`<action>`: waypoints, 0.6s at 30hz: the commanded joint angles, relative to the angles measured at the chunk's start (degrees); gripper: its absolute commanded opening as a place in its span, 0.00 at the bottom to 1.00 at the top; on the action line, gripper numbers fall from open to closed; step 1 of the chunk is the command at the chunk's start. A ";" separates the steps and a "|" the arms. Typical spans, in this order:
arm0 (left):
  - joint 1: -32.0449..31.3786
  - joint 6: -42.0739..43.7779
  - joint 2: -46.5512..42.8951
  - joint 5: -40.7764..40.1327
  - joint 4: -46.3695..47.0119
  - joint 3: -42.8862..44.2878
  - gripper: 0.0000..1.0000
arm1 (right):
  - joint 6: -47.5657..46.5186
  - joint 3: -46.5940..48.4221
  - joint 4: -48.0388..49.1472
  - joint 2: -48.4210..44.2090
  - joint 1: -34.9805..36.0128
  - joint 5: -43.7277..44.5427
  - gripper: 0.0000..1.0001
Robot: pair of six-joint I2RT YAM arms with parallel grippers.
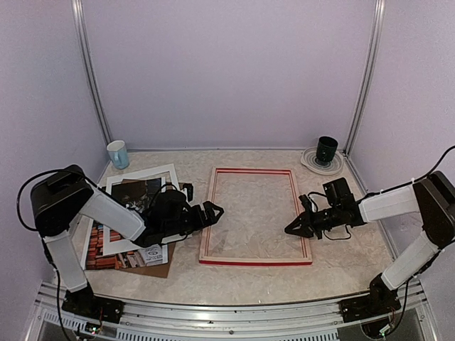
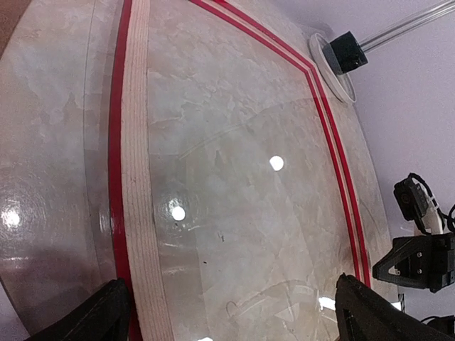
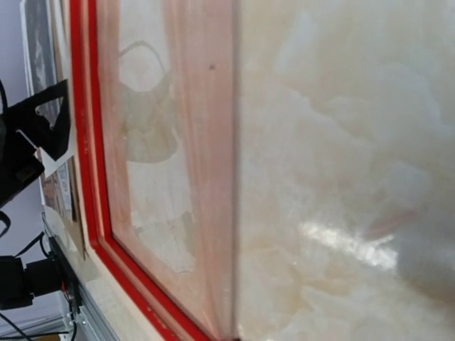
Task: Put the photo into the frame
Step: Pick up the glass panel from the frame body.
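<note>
At table centre: 1 frame, flat, long axis near-to-far. 1 photo to left, skewed, part hidden. L gripper jaws wide; R gripper pinched closed.

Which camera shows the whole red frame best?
The top external view: all four rails of the frame show at once. The left wrist view shows only parts of three rails, red beside pale wood. The right wrist view shows just parts of two red rails, very close and partly blurred.

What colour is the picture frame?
The frame is red with pale wood; best in left wrist view.
</note>
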 commanded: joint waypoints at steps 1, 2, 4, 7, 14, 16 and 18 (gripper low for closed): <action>-0.50 0.33 -3.07 -1.88 -1.44 -0.11 0.99 | -2.15 1.88 -3.35 -4.48 0.38 0.98 0.00; -0.58 0.29 -3.31 -2.19 -1.64 -0.09 0.99 | -2.83 2.70 -5.00 -5.23 0.29 1.94 0.00; -0.67 0.16 -3.85 -2.88 -1.97 -0.13 0.99 | -3.79 4.18 -8.12 -6.81 -0.03 3.21 0.00; -0.85 0.39 -4.94 -3.72 -1.90 -0.34 0.99 | -4.39 5.59 -10.56 -8.80 -0.41 3.76 0.00; -1.03 0.59 -5.52 -3.89 -2.25 -0.02 0.99 | -5.50 8.74 -17.20 -14.58 -1.32 7.57 0.00; -1.11 0.50 -5.63 -3.92 -2.34 0.05 0.99 | -5.76 9.55 -18.54 -16.01 -2.02 8.16 0.00; -1.19 0.45 -5.69 -3.92 -2.38 0.17 0.99 | -5.92 10.29 -19.42 -17.13 -2.68 8.60 0.00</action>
